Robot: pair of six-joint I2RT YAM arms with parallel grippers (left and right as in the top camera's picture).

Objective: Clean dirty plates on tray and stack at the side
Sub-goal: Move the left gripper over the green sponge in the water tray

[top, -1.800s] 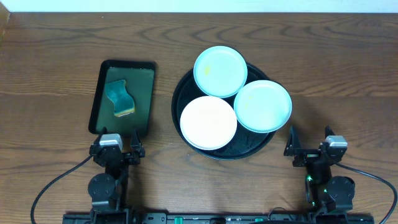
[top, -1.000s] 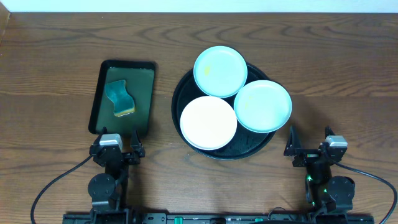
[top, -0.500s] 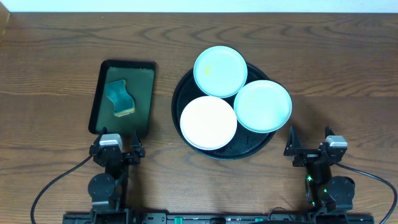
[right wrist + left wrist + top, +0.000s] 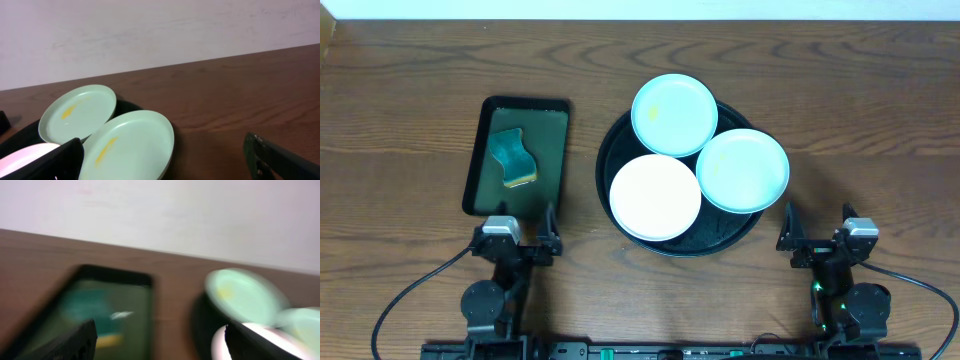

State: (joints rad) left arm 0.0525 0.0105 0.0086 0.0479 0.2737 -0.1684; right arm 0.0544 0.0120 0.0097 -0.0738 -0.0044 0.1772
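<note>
At table centre, tray (image 4: 607, 160): round, black, carrying all three plates.
White plate (image 4: 655, 197): front left on tray.
Far mint plate (image 4: 674, 114): overhanging the rim, yellow smear.
Right mint plate (image 4: 742, 170): overhanging the rim, yellow smear.
Left gripper (image 4: 518, 240): spread wide, holding nothing.
Right gripper (image 4: 817, 238): spread wide, holding nothing.
Sponge (image 4: 512, 158): inside rectangular tray (image 4: 478, 150), left of the plates.
</note>
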